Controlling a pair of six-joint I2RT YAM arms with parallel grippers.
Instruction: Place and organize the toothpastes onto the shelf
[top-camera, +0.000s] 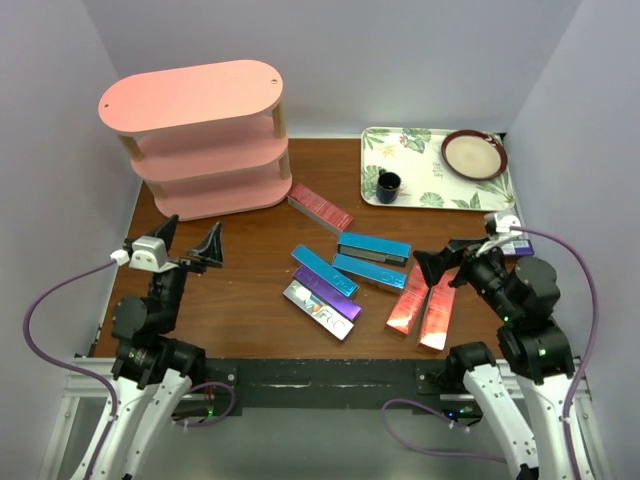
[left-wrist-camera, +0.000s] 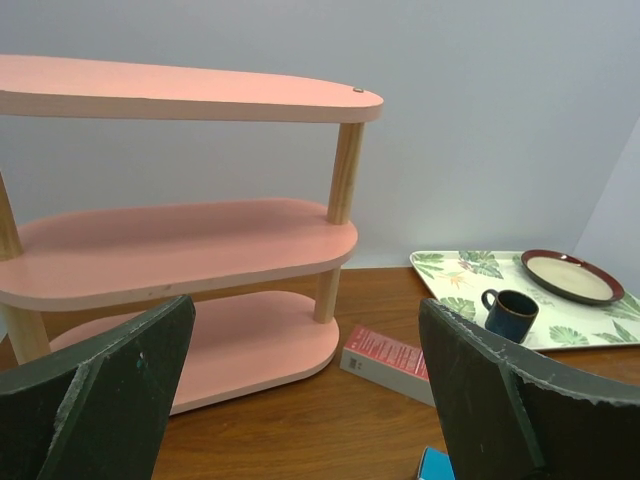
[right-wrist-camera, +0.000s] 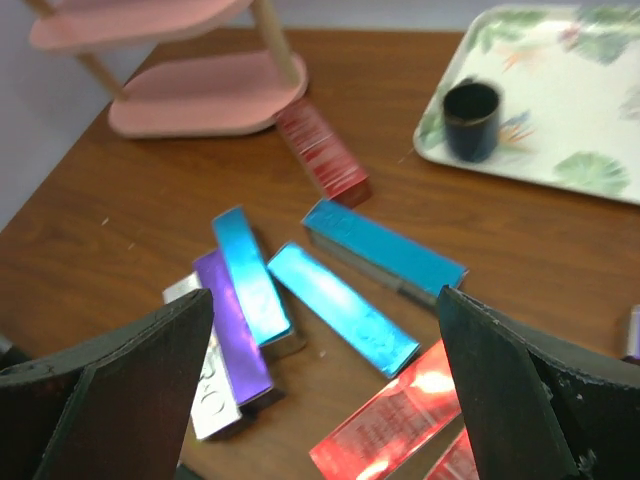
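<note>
Both jaws gape wide, nothing held: left gripper (top-camera: 188, 241) faces the shelf (top-camera: 200, 100), right gripper (top-camera: 445, 268) hovers by the scattered toothpastes (top-camera: 373, 246).

Bare brown wooden tabletop (top-camera: 250, 240) lies open between my left gripper (top-camera: 188, 240) and the pink three-tier oval shelf (top-camera: 190, 95); a metallic red carton (top-camera: 320, 207) lies by its right end, perhaps touching.
</note>
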